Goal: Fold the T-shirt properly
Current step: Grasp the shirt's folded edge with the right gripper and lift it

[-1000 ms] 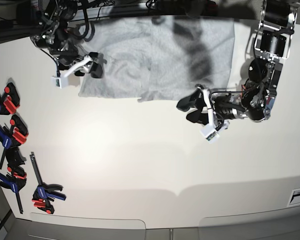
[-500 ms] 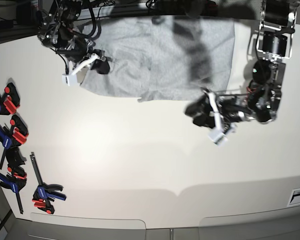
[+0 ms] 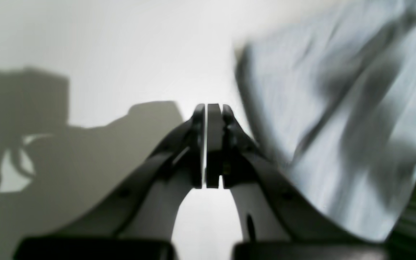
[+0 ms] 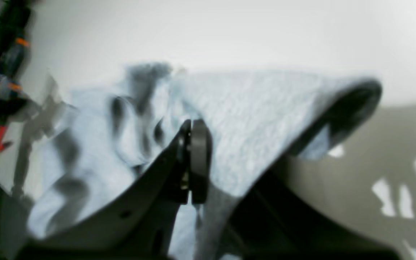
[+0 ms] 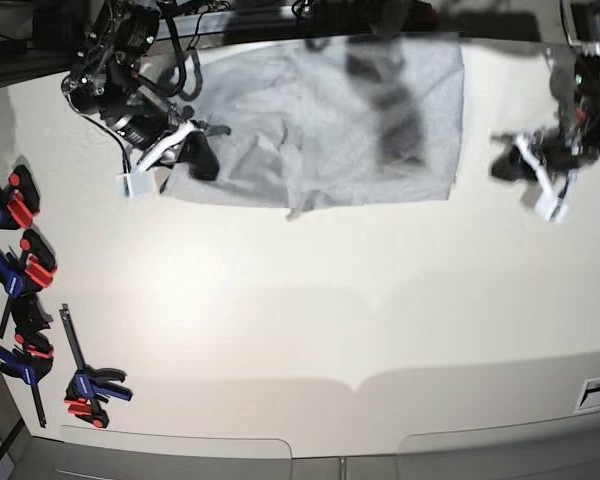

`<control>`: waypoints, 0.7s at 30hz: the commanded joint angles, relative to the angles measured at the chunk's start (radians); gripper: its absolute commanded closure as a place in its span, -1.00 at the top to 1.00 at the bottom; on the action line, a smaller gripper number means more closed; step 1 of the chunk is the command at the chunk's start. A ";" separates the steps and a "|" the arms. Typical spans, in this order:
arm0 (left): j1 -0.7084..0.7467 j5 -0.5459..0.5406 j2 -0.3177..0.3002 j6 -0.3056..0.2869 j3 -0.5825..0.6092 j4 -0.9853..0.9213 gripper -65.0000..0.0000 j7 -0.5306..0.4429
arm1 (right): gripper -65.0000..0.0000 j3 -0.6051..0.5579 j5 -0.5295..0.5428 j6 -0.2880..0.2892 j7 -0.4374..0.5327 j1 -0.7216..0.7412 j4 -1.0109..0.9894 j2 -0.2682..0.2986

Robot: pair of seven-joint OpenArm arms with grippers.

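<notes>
The right gripper (image 4: 193, 159) is clamped on the T-shirt (image 5: 330, 120): in the right wrist view its fingers (image 4: 198, 144) are pressed together with grey cloth bunched around and draped over them, and one fold of the cloth is raised into a ridge beside the fingers. In the base view this gripper (image 5: 195, 155) sits at the shirt's edge nearest the clamps (image 5: 20, 270), where the cloth is pulled into creases.

The left gripper (image 3: 208, 144) is closed with nothing between its fingers (image 3: 213, 137); only a thin slit of light shows between the pads. It hangs over bare table (image 3: 121, 43), with the shirt's edge (image 3: 302, 108) just beside it, not touching as far as the blurred wrist view lets one tell. In the base view this gripper (image 5: 515, 160) is off the shirt, near the side farthest from the clamps.

The T-shirt lies spread on the table (image 5: 310, 320) along the far edge, plain grey side up, mostly flat on the half away from the clamps and wrinkled on the half toward them. A small corner of cloth pokes out from the shirt's near edge. The red, blue and black clamps lie in a row well apart from the shirt.
</notes>
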 commanded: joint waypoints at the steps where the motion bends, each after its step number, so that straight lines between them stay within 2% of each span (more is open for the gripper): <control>1: 0.011 -0.003 -0.019 -0.008 -0.021 0.017 -1.00 -0.024 | -1.00 0.002 0.064 0.020 0.005 0.009 0.052 -0.004; 5: 0.120 0.100 -0.012 0.087 -0.029 0.016 -1.00 -0.067 | -1.00 -0.007 0.164 0.020 -0.056 0.005 0.170 -0.064; 10: 0.216 0.107 0.015 0.100 -0.029 0.016 -1.00 -0.078 | -1.00 -0.144 0.157 0.020 -0.055 0.003 0.200 -0.159; 14: 0.243 0.107 0.069 0.099 -0.029 0.016 -1.00 -0.077 | -1.00 -0.358 0.039 0.020 -0.007 0.003 0.200 -0.222; 21: 0.246 0.106 0.138 0.098 -0.029 0.016 -1.00 -0.077 | -1.00 -0.744 -0.319 0.017 0.161 0.004 0.171 -0.224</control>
